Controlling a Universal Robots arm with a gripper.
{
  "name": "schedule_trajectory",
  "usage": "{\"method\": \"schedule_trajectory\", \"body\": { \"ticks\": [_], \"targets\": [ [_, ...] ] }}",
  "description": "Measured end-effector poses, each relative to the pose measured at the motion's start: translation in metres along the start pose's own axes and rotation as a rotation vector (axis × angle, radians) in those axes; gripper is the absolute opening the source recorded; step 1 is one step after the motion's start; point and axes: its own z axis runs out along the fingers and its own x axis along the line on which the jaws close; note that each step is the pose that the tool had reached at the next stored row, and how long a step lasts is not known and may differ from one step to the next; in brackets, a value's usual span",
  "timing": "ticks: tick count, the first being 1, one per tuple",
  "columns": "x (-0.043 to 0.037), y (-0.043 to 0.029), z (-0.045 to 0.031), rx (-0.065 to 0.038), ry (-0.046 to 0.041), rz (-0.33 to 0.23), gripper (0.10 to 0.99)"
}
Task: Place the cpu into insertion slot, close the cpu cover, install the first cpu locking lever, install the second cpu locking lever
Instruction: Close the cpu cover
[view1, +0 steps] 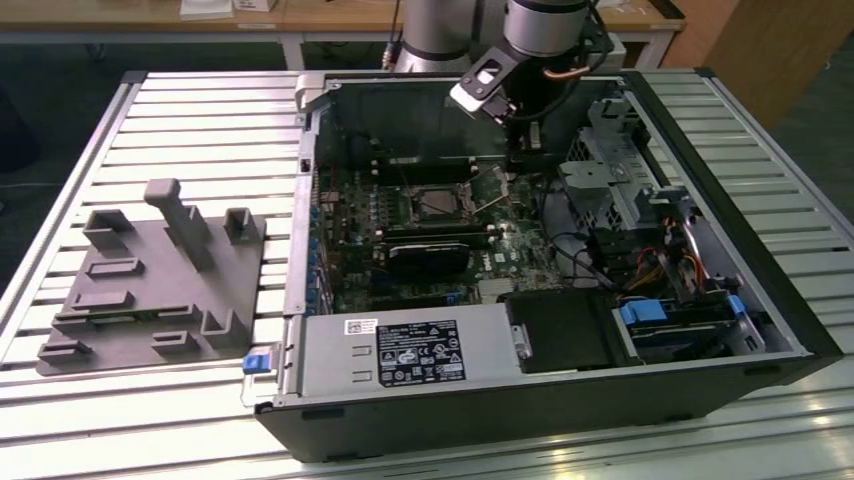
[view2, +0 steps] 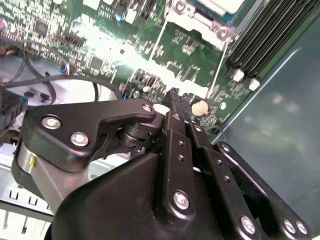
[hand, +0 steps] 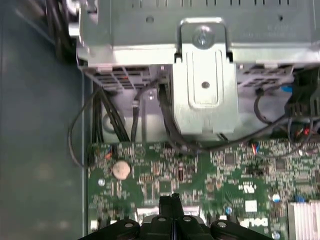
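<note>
Inside the open computer case (view1: 320, 200), the insertion slot (view1: 438, 205) lies on the green motherboard with a metal rim around it. The cpu (view2: 219, 4) shows a pale face at the picture's edge, sitting inside the silver cpu cover (view2: 192, 17). Two thin wire locking levers (view2: 159, 42) (view2: 218, 67) run out from the cover's corners. One lever (view1: 493, 201) sticks up beside the slot toward the exterior view's right. My gripper (view1: 523, 152) hangs above the board to the right of the slot, its black fingers (view2: 172, 95) (hand: 172, 199) pressed together, holding nothing.
A metal drive cage (hand: 205, 75) and black cables (hand: 107, 117) stand close to the gripper. A coin battery (hand: 120, 169) lies on the board. A power supply (view1: 400, 352) fills the case's near side. A grey fixture block (view1: 154, 285) rests on the slatted table at the exterior view's left.
</note>
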Motion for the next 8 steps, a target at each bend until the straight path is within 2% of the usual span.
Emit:
{"method": "schedule_trajectory", "body": {
  "ticks": [3,8],
  "targets": [
    [0.0003,0.0053,0.0007,0.000,0.0002,0.000,0.106],
    [0.0004,0.0093,0.0047,0.000,0.0000,0.000,0.106]
  ]
}}
